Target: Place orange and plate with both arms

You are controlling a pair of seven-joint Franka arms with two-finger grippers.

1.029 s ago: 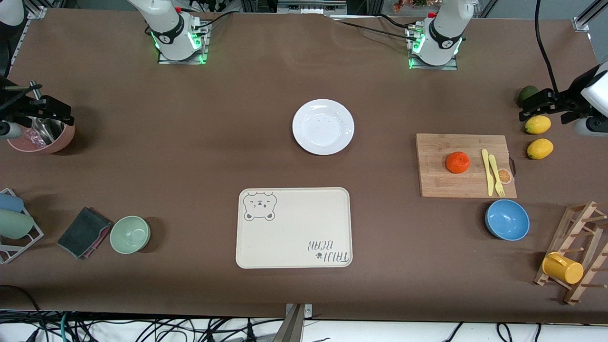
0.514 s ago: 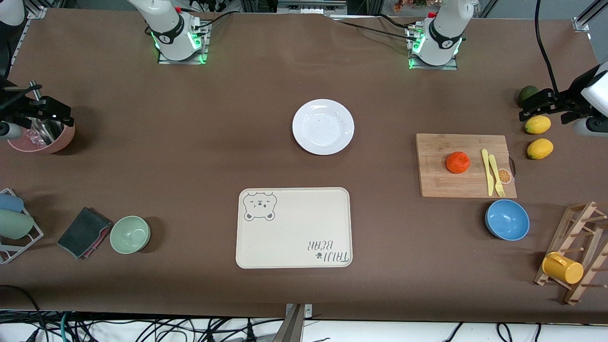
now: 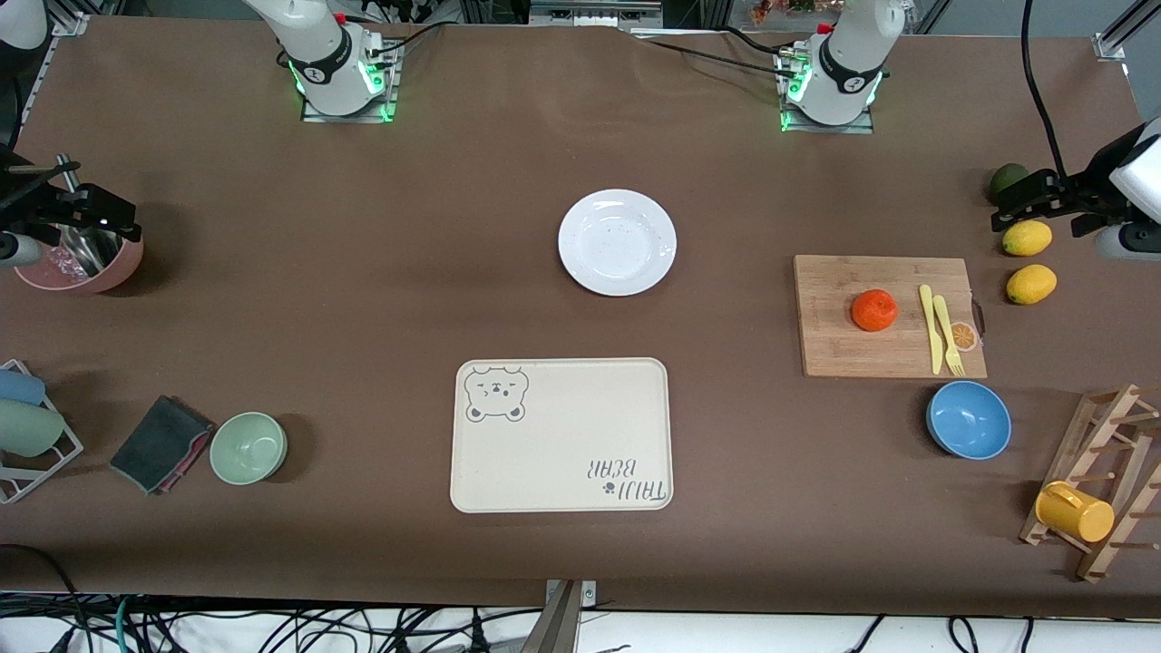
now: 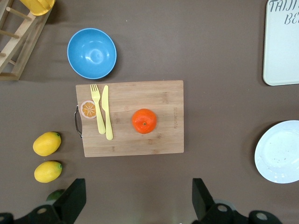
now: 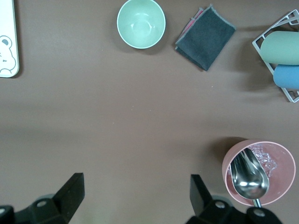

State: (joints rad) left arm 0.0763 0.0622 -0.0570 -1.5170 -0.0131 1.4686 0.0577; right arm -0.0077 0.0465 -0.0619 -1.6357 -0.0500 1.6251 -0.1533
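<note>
My left pincer (image 4: 138, 203) over the lemons (image 3: 1027, 238) and right pincer (image 5: 135, 200) over the pink cup (image 3: 113, 268) gape wide, empty — dimpled round orange (image 3: 874, 309) on the wooden board (image 3: 830, 349), glossy round plate (image 3: 618, 242) upper mid-frame.

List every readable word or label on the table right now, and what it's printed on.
"TAIJI BEAR": printed on the cream tray, upside down in the front view, beside a paw mark; a bear face sits in another corner.
Nothing else on the table carries readable text; the cutting board shows an orange-slice picture and small engraved lettering, too small to read.

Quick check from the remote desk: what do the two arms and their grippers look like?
Both arms are white and jointed, with a black band above green-lit bases: right arm, left arm. Black cables trail from each base. The left gripper and right gripper have black, wedge-shaped jaws, spread wide.
</note>
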